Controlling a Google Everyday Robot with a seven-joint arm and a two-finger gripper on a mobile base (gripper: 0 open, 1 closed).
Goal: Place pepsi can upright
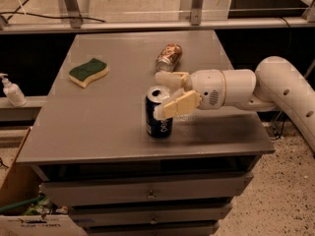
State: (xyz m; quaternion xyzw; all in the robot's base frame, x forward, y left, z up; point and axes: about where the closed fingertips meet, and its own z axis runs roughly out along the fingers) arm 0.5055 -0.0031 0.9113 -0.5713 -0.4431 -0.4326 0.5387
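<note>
Fingers are apart, one on the far side of the pepsi can and one on the near side, both pointing left. Near finger overlaps the can's upper front in this view; far finger sits just behind the rim. Can't tell if either pad touches the metal, but the spread looks a bit wider than the can, so prob. no clamp.

Gripper is at can-top height, wrist & arm coming in from the right. Can is between the fingers, long axis vertical, silver top w/ opening facing up, base flat on the surface, in the near-middle part, a little in from the near edge.

Judgement: can looks placed upright already, so what's left is a clean pull-back. Fingers need to go straight right w/o dragging the rim, since a nudge at the top could tip it.

Further out: brown-gold can lying on its side, far of the gripper, well clear. Green-yellow sponge at far left. Soap bottle off the surface on a ledge at left.
</note>
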